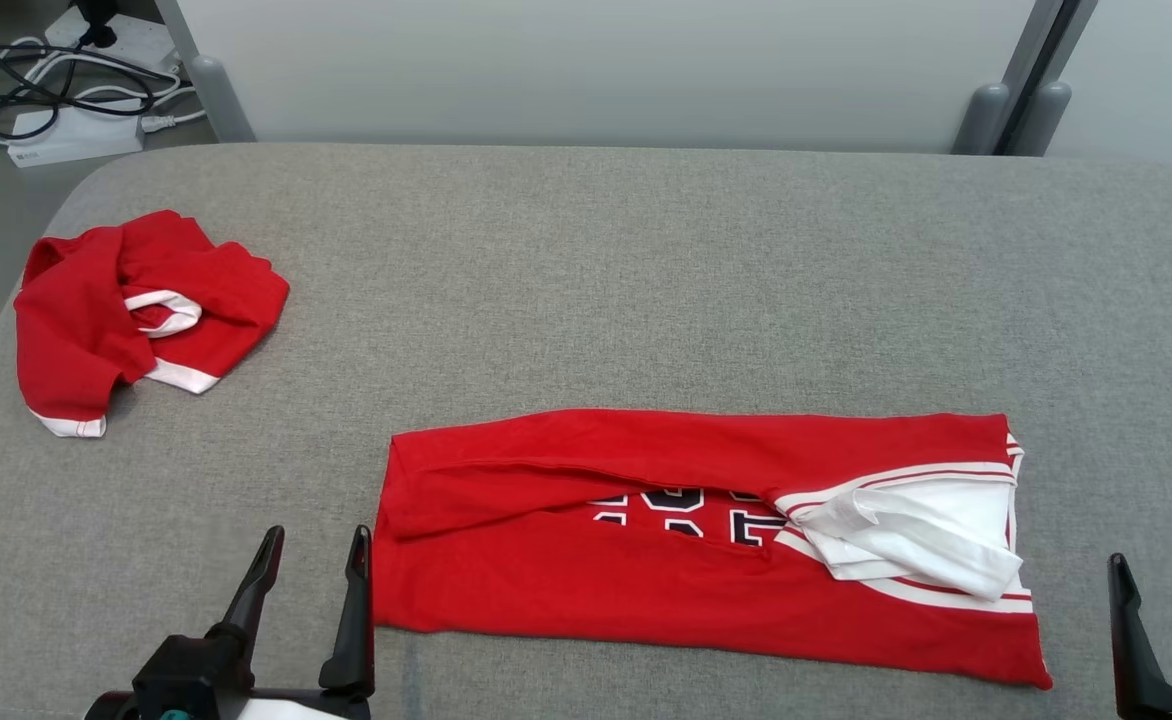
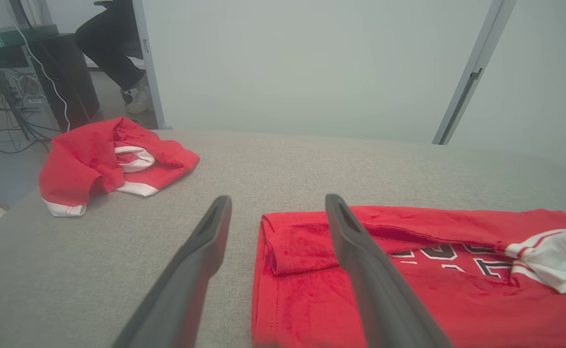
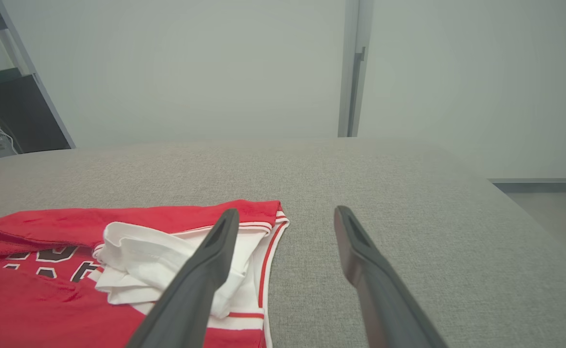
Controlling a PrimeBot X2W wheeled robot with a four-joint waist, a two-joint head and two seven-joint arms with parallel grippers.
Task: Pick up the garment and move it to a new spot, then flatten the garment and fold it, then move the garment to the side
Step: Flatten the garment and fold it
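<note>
My left gripper [image 1: 314, 548] has its two dark fingers spread wide and holds nothing. The folded red jersey with white trim and dark lettering [image 1: 646, 600] lies as a long flat band just to its right. The jersey's left edge appears right beside my inner finger, though the finger is well above the cloth and does not touch it. My right gripper [image 1: 1161, 572] is likewise spread and empty, just past the jersey's white-trimmed end and apart from it. Both are well above the grey fabric-covered tabletop [image 1: 646, 260]. A crumpled red garment with white hems [image 1: 136, 310] sits well ahead and left of my left gripper.
</note>
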